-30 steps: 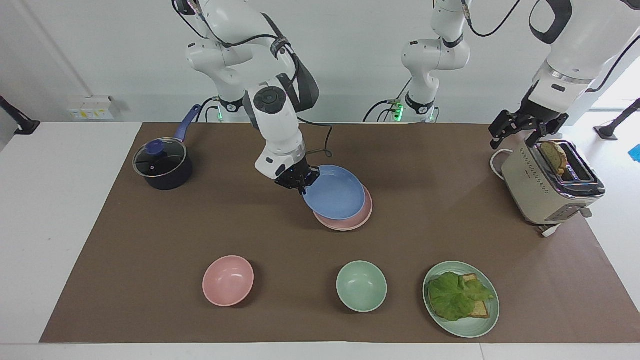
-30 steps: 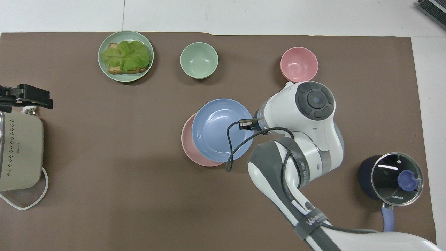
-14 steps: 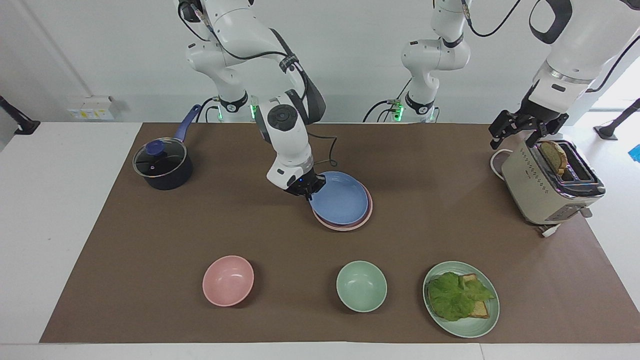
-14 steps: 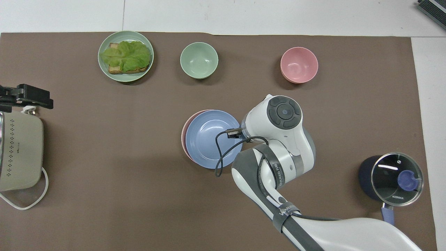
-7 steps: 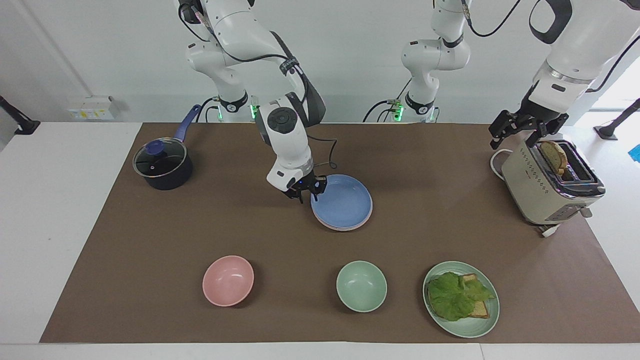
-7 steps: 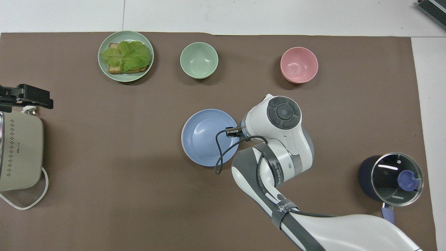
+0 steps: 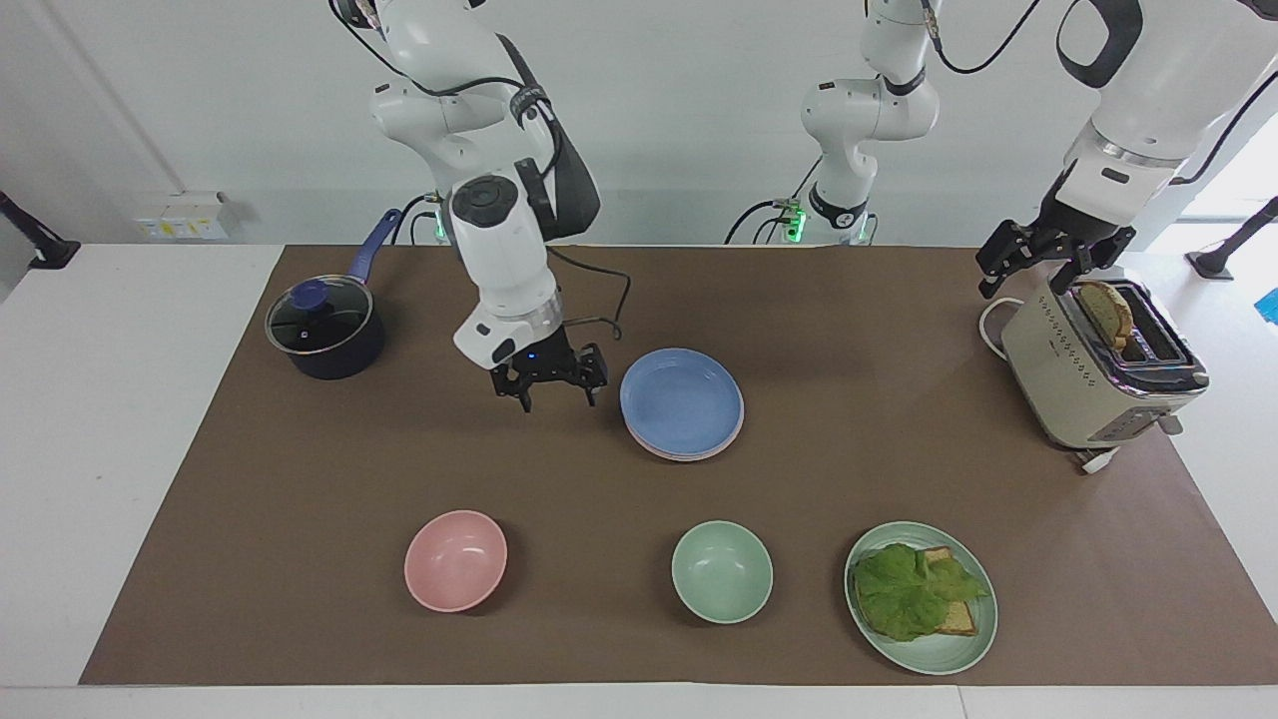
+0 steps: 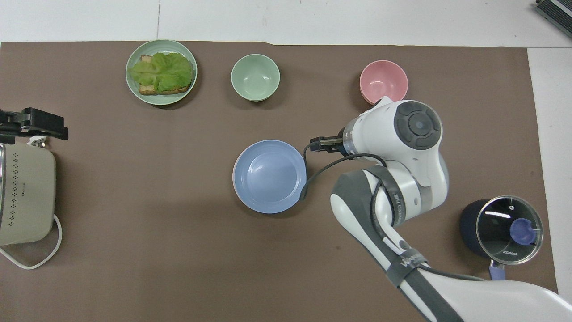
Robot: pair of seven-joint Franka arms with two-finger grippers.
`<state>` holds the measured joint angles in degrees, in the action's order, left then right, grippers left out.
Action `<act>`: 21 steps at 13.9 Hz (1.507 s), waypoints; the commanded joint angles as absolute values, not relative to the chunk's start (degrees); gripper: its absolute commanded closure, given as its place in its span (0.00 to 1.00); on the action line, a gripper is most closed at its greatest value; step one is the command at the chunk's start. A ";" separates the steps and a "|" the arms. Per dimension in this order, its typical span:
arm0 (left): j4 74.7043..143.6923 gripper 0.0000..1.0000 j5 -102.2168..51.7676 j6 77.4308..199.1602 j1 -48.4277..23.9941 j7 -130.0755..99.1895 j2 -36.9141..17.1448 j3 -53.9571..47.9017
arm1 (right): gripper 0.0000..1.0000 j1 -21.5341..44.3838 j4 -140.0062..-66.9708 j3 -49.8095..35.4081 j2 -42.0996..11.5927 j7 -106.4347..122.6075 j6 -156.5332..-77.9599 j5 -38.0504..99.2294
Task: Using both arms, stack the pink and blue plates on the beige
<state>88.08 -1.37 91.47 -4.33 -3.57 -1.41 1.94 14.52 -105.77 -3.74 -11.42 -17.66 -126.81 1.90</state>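
I see the blue plate (image 7: 682, 398) topping the pink plate (image 7: 689, 451) mid-worktop, beige one hidden from me, my right tool (image 7: 552, 388) spread empty just beside the stack, my left tool (image 7: 1038, 262) spread, waiting over the toaster (image 7: 1093, 374).

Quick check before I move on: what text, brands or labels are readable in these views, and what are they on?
"KONKA": on the glass lid of the pot.
White lettering on the right arm's strap: too small and slanted to read.
White wall box: markings too small to read.
Nothing readable on the toaster or dishes.
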 commanded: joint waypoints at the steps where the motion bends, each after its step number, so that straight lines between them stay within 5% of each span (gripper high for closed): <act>1: 88.33 0.00 -0.70 90.88 -4.31 -3.25 -0.88 1.93 | 0.00 12.22 -103.29 -4.04 -9.06 -17.58 -120.61 -0.61; 12: 88.33 0.00 -0.70 90.88 -4.31 -3.34 -0.88 1.93 | 0.00 4.04 -90.28 -2.90 -1.23 -17.05 -96.79 -2.11; 21: 88.33 0.00 -0.70 90.79 -4.31 -3.25 -0.88 1.93 | 0.00 3.87 -89.20 5.36 4.56 -14.17 -89.30 -1.23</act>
<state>88.08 -1.37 91.47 -4.33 -3.57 -1.41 1.94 4.24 -87.73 4.72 2.95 -16.77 -90.02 -1.43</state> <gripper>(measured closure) 0.000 0.000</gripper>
